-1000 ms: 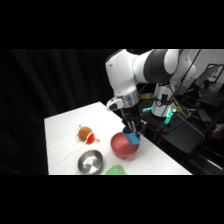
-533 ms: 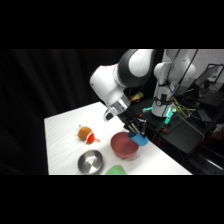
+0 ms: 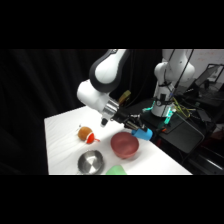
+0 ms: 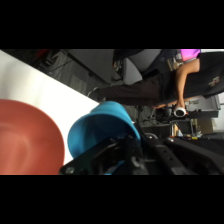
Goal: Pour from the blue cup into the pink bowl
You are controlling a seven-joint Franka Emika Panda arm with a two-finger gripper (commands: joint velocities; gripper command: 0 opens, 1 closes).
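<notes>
Here, going from the left of the side view, a small orange and red object lies alone on the white table, then a silver bowl near the front edge with a light green thing just beside it, only partly in view. Next comes the pink bowl, wide and shallow, and at its upper right rim the blue cup, lifted off the table and tipped well over on its side. The gripper is clamped onto the cup, and the wrist view shows its black linkage wrapped against the cup's lower wall, with the cup's mouth turned toward the bowl's red inside. Nothing can be seen falling out, and whether the cup holds anything cannot be told. The risk, as I judge it, is in the placing: the cup hangs at the bowl's edge and not over its middle, so whatever comes out could land on the rim or the table between them. A further tilt could also bring the cup's lip against the rim and nudge the bowl. Counted: one cup, one pink bowl, one silver bowl, one green thing, one orange and red object, two arms.
</notes>
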